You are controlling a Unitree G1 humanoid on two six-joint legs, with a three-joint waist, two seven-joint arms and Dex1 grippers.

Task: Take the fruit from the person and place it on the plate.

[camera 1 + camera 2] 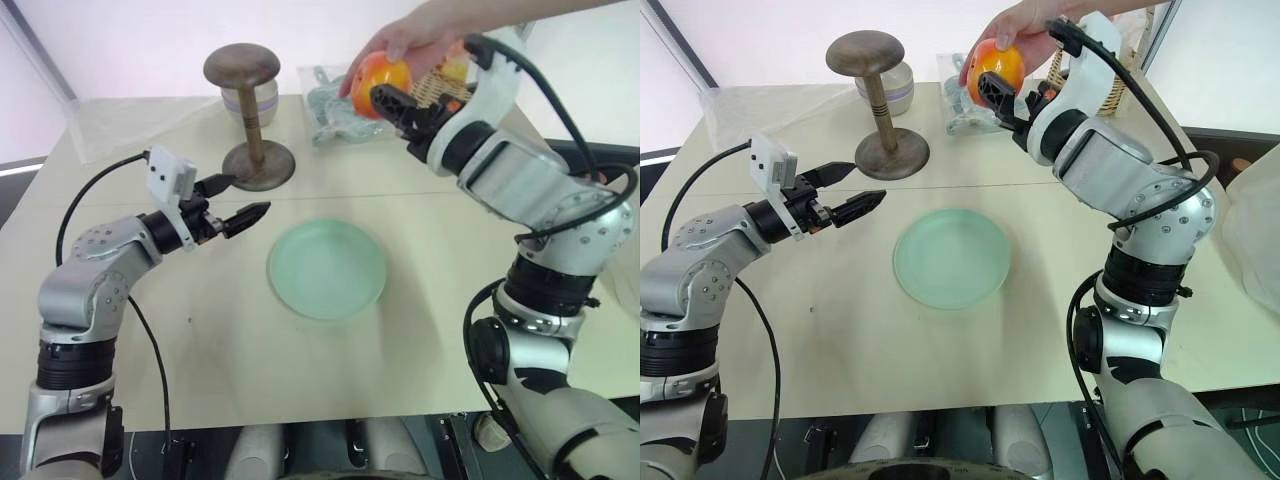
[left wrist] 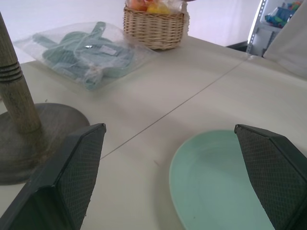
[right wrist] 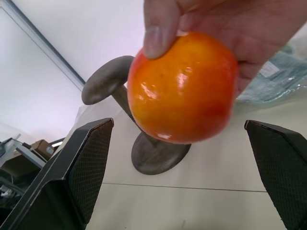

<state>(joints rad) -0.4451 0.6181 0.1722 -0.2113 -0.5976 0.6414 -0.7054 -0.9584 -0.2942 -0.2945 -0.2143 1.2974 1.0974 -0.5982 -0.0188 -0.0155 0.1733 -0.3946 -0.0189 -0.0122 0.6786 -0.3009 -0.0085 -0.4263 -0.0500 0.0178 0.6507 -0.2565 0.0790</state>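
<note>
Right wrist view: the fruit hangs between the two spread black fingers, pinched from above by the person's hand, with clear air on both sides of it.
Right gripper: wide open, holding nothing; it is raised at the fruit, far beyond the plate, on its right.
Left gripper: jaws parted and empty, hovering just left of the plate, near the wooden stand.
Fruit's place: up in the air in the person's fingers, beyond the plate's far right edge, near the wicker basket and the plastic bag.
Step in hand: taking the fruit over from the person, by my reckoning.
How to do it well: I'd bring the fingers on until the fruit's widest part sits between the pads, then close below the person's fingertips so none get nipped.
Handling: the skin looks glossy and round, so a grip off centre could let it slip.
Afterwards: carry it back towards the plate and set it low, near the middle.
</note>
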